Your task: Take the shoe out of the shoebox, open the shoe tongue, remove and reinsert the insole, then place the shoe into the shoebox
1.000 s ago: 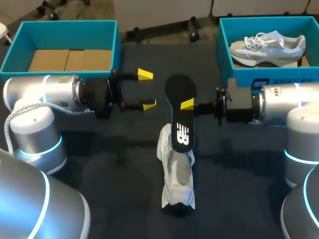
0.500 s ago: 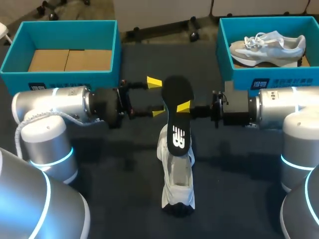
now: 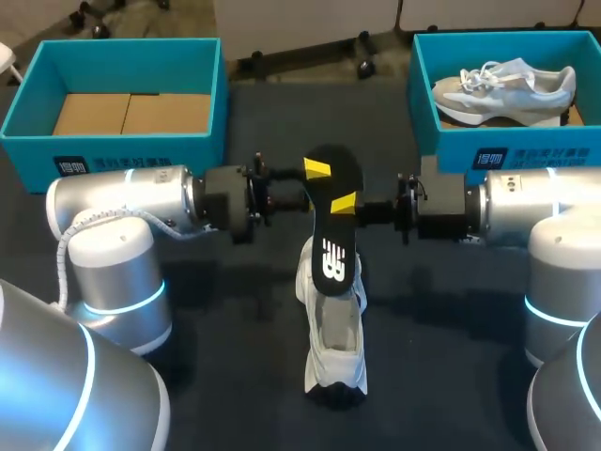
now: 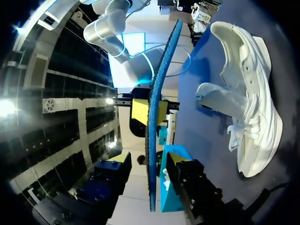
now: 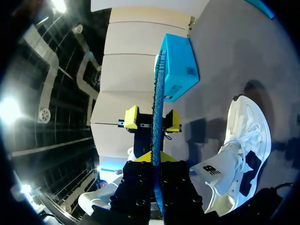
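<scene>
Nearest me, the shoe [image 3: 333,348] rests on the table, its tongue pulled up. Over it, my right gripper [image 3: 346,201] is clamped on the insole [image 3: 331,235], holding it roughly flat, well above the shoe's mouth. My left gripper [image 5: 152,119] straddles the insole with its fingers apart, gripping nothing. I'd close left gently beyond right's hold, then tilt the insole and feed it in without bending it. The empty shoebox [image 3: 122,43] sits beyond.
</scene>
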`<state>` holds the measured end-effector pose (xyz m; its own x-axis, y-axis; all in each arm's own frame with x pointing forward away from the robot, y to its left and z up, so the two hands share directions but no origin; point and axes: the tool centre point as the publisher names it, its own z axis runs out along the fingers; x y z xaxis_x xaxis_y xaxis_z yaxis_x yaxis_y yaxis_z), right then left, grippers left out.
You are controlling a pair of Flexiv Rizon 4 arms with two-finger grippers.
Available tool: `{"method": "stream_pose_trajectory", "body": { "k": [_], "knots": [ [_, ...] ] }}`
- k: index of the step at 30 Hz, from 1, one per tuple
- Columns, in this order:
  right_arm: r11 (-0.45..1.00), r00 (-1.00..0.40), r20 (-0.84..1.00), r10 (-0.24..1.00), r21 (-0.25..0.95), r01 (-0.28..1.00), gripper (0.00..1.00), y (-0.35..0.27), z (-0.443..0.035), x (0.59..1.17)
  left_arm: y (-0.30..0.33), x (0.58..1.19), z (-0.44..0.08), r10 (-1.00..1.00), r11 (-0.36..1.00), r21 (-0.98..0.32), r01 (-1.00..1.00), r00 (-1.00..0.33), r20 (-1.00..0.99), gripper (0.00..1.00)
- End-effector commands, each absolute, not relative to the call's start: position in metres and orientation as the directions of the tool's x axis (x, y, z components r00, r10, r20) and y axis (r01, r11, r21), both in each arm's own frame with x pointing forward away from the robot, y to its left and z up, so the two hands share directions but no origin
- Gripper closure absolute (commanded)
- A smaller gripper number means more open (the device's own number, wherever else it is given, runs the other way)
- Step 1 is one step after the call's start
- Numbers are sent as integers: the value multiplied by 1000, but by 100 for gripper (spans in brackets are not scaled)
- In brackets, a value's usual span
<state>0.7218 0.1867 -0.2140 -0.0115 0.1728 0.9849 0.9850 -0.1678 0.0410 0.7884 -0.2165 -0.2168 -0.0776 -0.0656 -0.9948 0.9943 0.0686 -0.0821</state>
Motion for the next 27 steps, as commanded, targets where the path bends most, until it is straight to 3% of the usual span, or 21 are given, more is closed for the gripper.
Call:
{"method": "stream_pose_trajectory", "body": {
  "k": [1, 8, 15, 17, 19, 20, 27],
  "knots": [
    [-169, -10, 984, 177, 40, 985, 100, 189, -214, 722, -221, 786, -219, -63, 73, -81, 994, -77, -995, 58],
    [-169, -10, 984, 177, 40, 985, 100, 189, -214, 722, -224, 785, -221, -56, 70, -78, 994, -74, -996, 60],
    [-169, -10, 984, 177, 40, 985, 100, 189, -214, 722, -228, 783, -223, -56, 61, -80, 995, -77, -995, 68],
    [-169, -10, 984, 177, 40, 985, 100, 189, -214, 722, -230, 783, -224, -55, 58, -83, 995, -80, -995, 76],
    [-169, -10, 984, 177, 40, 985, 100, 189, -214, 722, -231, 783, -225, -55, 56, -84, 995, -81, -995, 96],
    [-169, -10, 984, 177, 40, 985, 100, 189, -214, 722, -231, 783, -225, -54, 55, -83, 995, -80, -995, 100],
    [-169, -10, 984, 177, 40, 985, 100, 189, -214, 722, -233, 782, -226, -47, 49, -77, 996, -75, -996, 100]
  ]
}}
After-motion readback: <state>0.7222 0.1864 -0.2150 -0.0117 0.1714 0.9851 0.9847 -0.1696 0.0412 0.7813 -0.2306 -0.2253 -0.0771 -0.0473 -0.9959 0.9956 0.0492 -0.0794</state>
